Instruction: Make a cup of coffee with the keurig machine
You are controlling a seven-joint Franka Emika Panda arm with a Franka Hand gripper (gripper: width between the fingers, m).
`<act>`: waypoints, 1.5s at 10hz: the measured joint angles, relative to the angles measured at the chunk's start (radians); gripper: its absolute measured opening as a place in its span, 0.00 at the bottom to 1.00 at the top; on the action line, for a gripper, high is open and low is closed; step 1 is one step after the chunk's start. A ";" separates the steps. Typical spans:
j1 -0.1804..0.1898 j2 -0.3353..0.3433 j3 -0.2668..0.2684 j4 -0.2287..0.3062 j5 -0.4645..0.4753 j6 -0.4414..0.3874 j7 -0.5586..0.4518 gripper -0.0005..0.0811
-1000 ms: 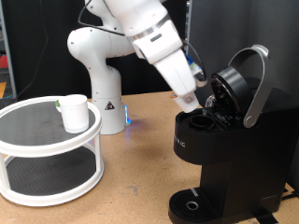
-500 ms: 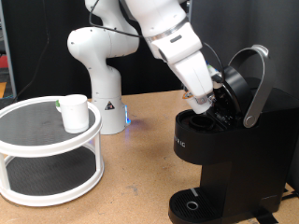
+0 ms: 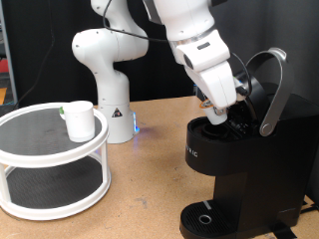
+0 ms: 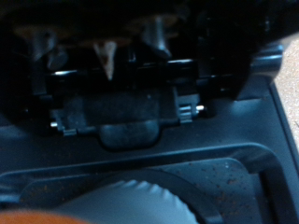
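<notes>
In the exterior view the gripper (image 3: pixel 220 110) hangs at the open brew chamber of the keurig machine (image 3: pixel 239 169), on the exterior view's right, with the silver-grey handle (image 3: pixel 271 95) raised behind it; whether its fingers are released or clenched cannot be told, since they are hidden against the black chamber. The cup (image 3: pixel 80 120) stands well apart from it, on the upper tier of a white two-tier round stand (image 3: pixel 50 159) at the exterior view's left. One machine, one cup, one stand and one arm show. In the wrist view dark, blurred parts of the keurig machine (image 4: pixel 140 121) fill most of the picture, with the grey ridged rim of a coffee pod at the bottom; no fingers can be made out there.
</notes>
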 joint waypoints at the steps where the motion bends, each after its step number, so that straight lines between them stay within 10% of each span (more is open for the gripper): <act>1: 0.000 0.007 0.005 0.001 -0.012 0.000 0.012 0.54; 13: -0.001 0.101 0.016 0.041 -0.088 -0.003 0.066 0.54; 14: -0.001 0.107 0.016 0.041 -0.088 -0.002 0.066 0.81; 15: -0.001 0.111 0.016 0.041 -0.088 -0.002 0.066 0.81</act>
